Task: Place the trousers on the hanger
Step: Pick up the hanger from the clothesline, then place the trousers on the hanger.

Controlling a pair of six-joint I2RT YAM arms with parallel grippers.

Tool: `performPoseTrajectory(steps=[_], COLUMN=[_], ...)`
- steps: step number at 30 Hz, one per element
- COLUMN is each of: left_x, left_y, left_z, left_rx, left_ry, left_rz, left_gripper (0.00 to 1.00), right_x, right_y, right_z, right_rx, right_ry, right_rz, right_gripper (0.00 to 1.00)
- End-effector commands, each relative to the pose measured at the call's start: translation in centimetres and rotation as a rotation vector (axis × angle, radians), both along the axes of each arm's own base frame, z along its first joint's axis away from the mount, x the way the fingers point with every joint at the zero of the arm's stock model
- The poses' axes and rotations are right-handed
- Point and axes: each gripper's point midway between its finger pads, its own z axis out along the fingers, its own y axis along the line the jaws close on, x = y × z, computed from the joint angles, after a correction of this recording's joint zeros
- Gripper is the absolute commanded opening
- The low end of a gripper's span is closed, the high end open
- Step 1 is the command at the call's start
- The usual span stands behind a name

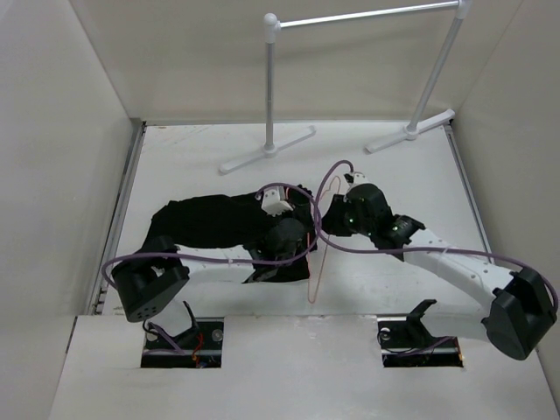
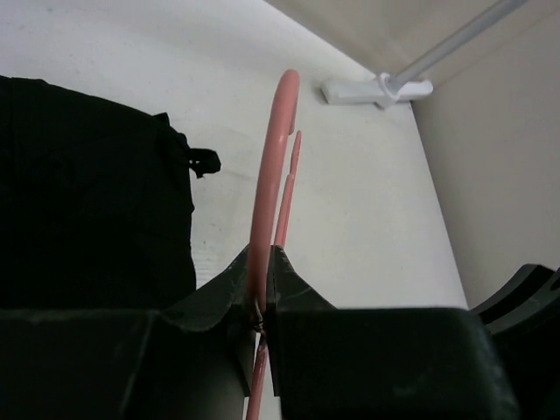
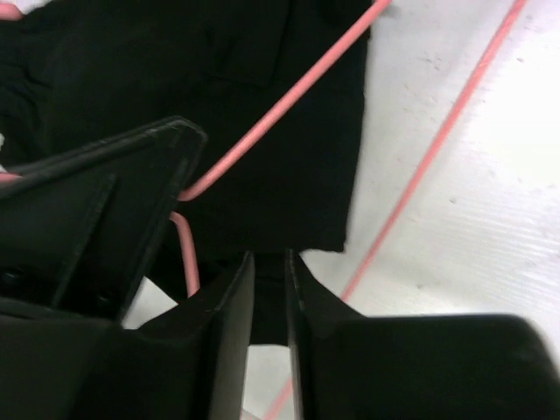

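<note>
The black trousers [image 1: 201, 223] lie crumpled on the white table, left of centre. The thin pink hanger [image 1: 318, 254] stands on edge beside their right end. My left gripper [image 1: 299, 229] is shut on the hanger's wire; in the left wrist view the hanger [image 2: 269, 166] rises from between the closed jaws of the left gripper [image 2: 262, 267], with the trousers [image 2: 87, 192] to the left. My right gripper [image 1: 336, 219] is nearly closed with nothing between its jaws, the right gripper [image 3: 269, 276] just below the hanger wire [image 3: 289, 96].
A white-and-silver garment rail [image 1: 271, 87] stands at the back of the table, its foot visible in the left wrist view [image 2: 376, 89]. White walls close in the left, right and back sides. The left arm's black body [image 3: 87, 219] sits close beside my right gripper.
</note>
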Motion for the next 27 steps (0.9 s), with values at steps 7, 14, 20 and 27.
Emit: performPoseTrajectory(steps=[7,14,20,27], left_x=[2.3,2.1,1.8,1.3], left_y=[1.1,1.8,1.8,2.8], left_z=[-0.1,-2.3,-3.3,-3.6], left_rx=[-0.16,-0.169,-0.166,-0.153], left_ry=[-0.046,-0.06,-0.06,-0.058], left_rz=[0.261,0.324,0.325,0.333], left_gripper=[0.01,0.01,0.02,0.03], right_x=[5.5,6.9,6.9,5.4], right_y=[0.6,1.0,1.9,3.4], right_z=[-2.5,-5.6,-7.2,-9.7], right_rx=[0.029,0.044,0.055,0.086], right_ry=[-0.027,0.011,0.04,0.112], right_rz=[-0.038,-0.029,-0.007,0.029], right_gripper=[0.41,0.52,0.53,0.6])
